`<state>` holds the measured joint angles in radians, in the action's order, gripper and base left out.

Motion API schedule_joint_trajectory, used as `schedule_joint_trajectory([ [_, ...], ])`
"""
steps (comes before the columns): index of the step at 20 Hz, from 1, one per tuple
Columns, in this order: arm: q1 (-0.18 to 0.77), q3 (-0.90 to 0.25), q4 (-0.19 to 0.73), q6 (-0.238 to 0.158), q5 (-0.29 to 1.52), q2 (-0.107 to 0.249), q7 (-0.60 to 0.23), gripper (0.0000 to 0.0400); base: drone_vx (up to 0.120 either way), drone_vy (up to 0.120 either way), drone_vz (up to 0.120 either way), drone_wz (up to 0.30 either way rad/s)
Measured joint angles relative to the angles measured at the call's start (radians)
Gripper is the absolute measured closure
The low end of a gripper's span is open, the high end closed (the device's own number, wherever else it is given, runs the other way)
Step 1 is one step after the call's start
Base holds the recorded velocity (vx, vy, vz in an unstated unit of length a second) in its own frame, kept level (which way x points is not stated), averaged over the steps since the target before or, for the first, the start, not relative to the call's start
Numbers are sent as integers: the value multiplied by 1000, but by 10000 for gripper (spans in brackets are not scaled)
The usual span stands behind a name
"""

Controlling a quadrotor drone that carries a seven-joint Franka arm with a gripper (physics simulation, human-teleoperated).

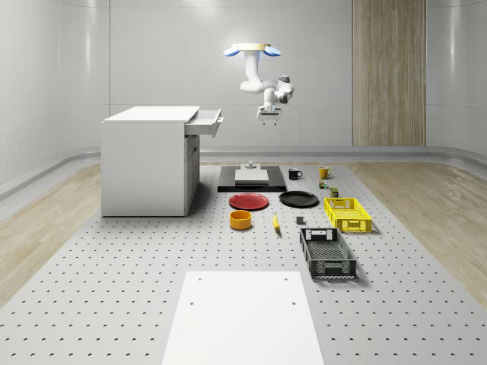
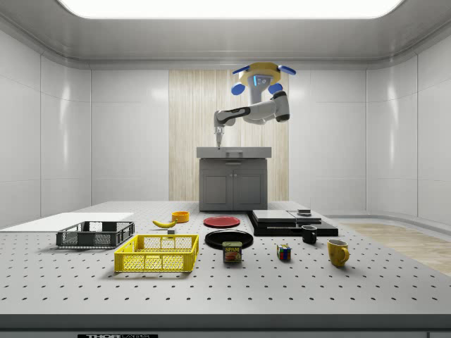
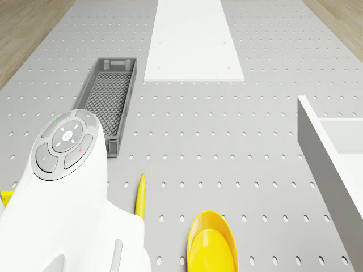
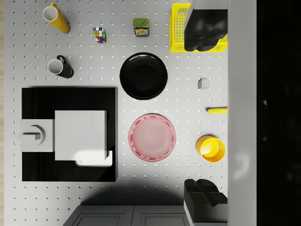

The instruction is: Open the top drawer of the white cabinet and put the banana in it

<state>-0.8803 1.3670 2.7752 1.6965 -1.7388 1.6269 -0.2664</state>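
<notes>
1. Closest to the whole-scene camera, a white panel [image 1: 242, 315] is lying flat on the pegboard floor, with the dark mesh crate [image 1: 327, 253] just behind it.
2. The drone [image 1: 253, 51] is hovering high up, beside the white cabinet [image 1: 148, 160], whose top drawer [image 1: 205, 123] is standing pulled out.
3. The gripper [image 1: 269, 117] is hanging just off the drawer front, holding nothing; in the wrist view its 2 fingers [image 4: 203, 28] are sitting spread wide.
4. The banana [image 1: 275, 221] is lying on the floor beside the yellow bowl [image 1: 240, 220].
5. The wrist view is picking up a Rubik's cube [image 4: 99, 34] and a tin [image 4: 140, 27].
</notes>
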Motion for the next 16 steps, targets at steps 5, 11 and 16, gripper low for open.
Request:
schedule_joint_trajectory([
  [5, 0, 0, 0, -2, -1, -3, 0, 0, 120, 0, 0, 0],
  [11, 1, 0, 0, -5, -2, -5, 0, 0, 120, 0, -107, 0],
  [16, 1, 0, 0, -6, -3, -7, -1, 0, 120, 0, -120, 0],
])
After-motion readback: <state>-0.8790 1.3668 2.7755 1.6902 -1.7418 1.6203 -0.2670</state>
